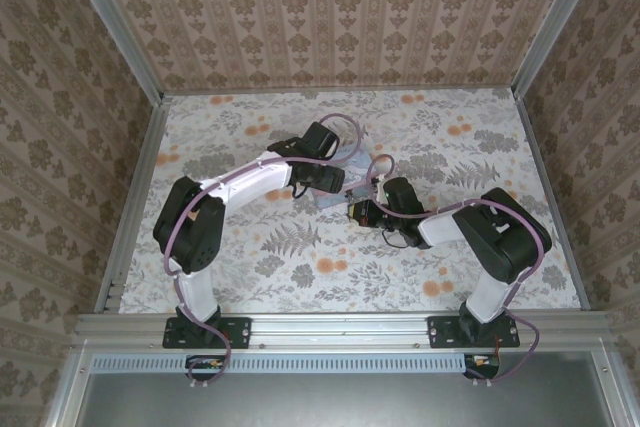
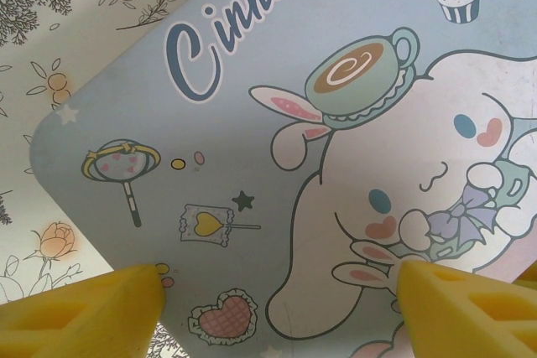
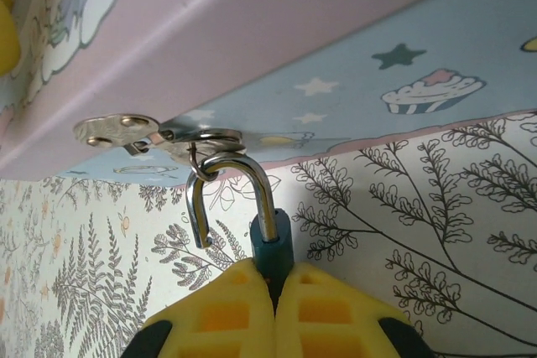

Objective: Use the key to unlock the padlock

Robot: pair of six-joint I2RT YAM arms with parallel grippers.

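The padlock (image 3: 273, 241) has a teal body, and my right gripper (image 3: 275, 272) is shut on it, with the body pinched between the yellow fingertips. Its metal shackle (image 3: 239, 172) stands open: one leg hangs free and the bend is hooked through the ring of the metal hasp (image 3: 126, 132) on the pale blue cartoon tin (image 3: 394, 81). The key is hidden. My left gripper (image 2: 281, 274) is open, its yellow fingers (image 2: 101, 308) spread wide over the tin's printed lid (image 2: 252, 123). In the top view both grippers (image 1: 335, 182) (image 1: 358, 212) meet at the tin (image 1: 350, 159) in mid table.
The floral tablecloth (image 1: 300, 257) covers the table. Patterned walls (image 1: 60, 97) close in the left, back and right, with metal rails along the edges. The arms' bases stand on the near rail (image 1: 340, 327).
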